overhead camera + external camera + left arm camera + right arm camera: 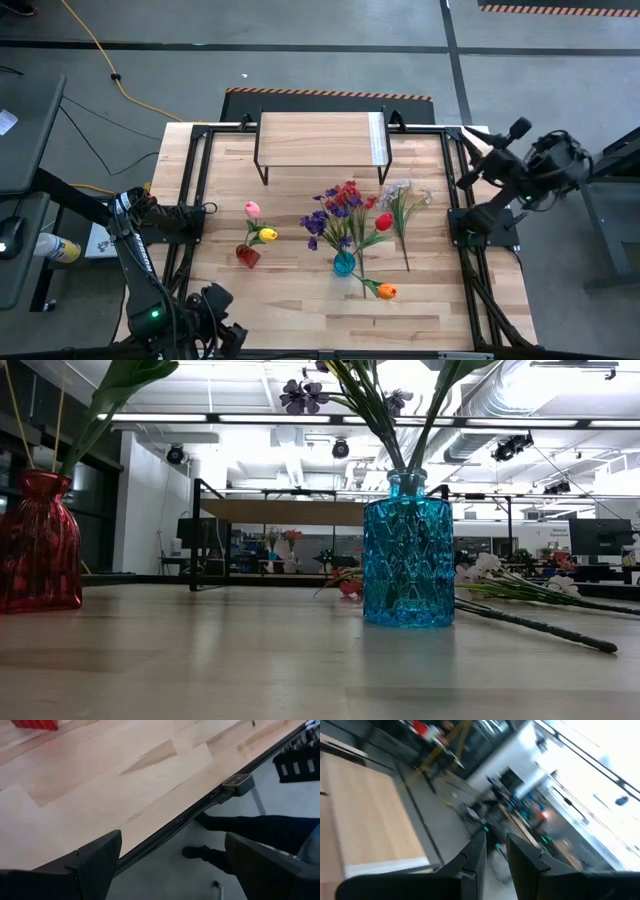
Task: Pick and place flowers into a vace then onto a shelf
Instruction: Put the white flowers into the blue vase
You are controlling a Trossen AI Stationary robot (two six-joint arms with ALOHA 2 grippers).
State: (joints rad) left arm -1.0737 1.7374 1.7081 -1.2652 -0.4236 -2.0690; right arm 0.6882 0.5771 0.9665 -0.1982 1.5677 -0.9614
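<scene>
A blue vase [344, 263] stands near the table's middle, with purple and orange flowers [338, 212] sticking up out of it. To its left, a red vase [247, 256] holds a pink and a yellow tulip [266, 235]. A red spray [385, 291] and a whitish-lavender spray [403, 200] lie flat on the table. The shelf [320, 138] stands at the far edge on its black legs. My left gripper [172, 850] hangs open over the table's near left edge [215, 318]. My right gripper [496, 842] is held level off the table's far right corner [516, 132], fingers nearly together with nothing between them.
Black frame rails [196, 180] run along the table's left and right sides. A person's dark legs [250, 827] stand on the floor just beyond the near edge. Bare wood lies in front of the vases [300, 660]. The loose stems [530, 622] stretch right of the blue vase.
</scene>
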